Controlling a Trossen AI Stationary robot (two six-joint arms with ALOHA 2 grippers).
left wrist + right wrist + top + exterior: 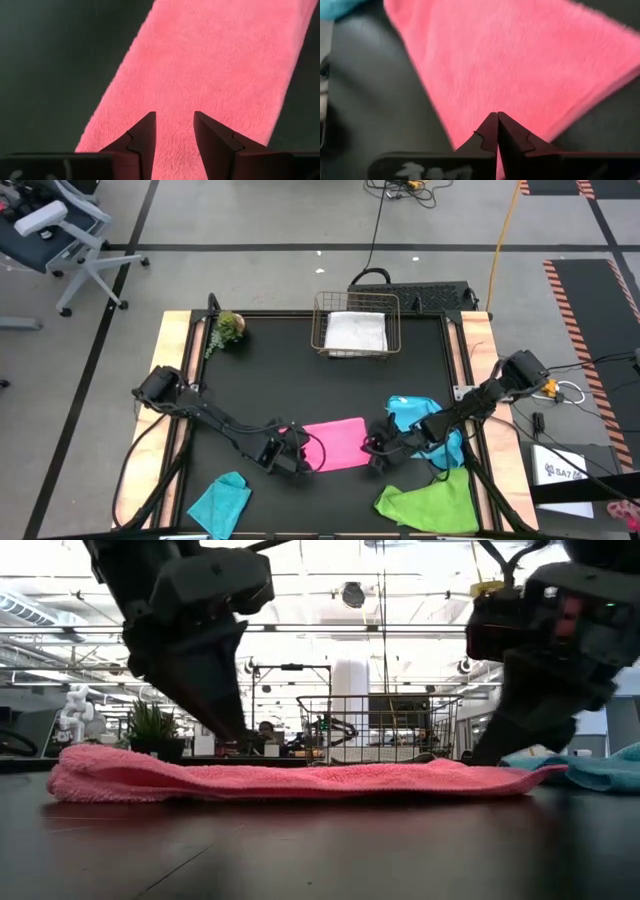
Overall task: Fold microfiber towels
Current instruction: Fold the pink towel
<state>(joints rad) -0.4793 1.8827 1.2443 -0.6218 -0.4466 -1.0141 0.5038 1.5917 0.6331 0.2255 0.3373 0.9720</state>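
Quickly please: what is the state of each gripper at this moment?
Left gripper: open, over the pink towel, holding nothing.
Right gripper: shut, at the pink towel's edge; grip cannot be told.

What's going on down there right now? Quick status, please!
Left gripper jaws open over the pink towel, left edge. Right gripper jaws shut at its right edge. Towel lies flat on the table. Nothing in the way.

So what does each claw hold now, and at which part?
Left claw stands open over the pink towel, holding nothing. Right claw is shut at its edge; a pinch cannot be told.
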